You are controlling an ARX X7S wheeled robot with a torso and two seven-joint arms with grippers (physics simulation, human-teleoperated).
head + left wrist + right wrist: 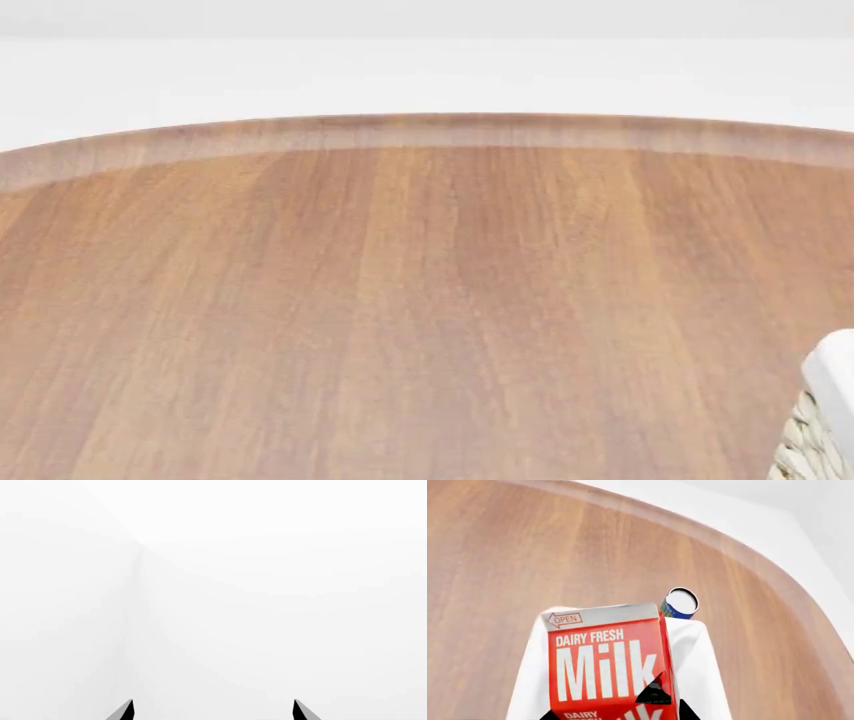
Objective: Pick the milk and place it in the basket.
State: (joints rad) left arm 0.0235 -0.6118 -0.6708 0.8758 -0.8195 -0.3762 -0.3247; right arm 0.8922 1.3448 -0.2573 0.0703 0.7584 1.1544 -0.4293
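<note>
In the right wrist view the milk (604, 665), a carton with a red body and white "Milk" lettering, fills the lower middle. My right gripper (619, 715) is shut on it, with a dark fingertip on each side of the carton. The carton hangs over the white cloth liner of the basket (697, 670). A corner of the basket (821, 425), wicker under white cloth, shows at the lower right of the head view. My left gripper (213, 711) is open and empty, facing only blank white space. Neither arm shows in the head view.
The round wooden table (400, 300) fills the head view, its far edge curving across the top. A small blue and white can (680, 602) stands on the table just beyond the basket, near the table's edge (747, 550).
</note>
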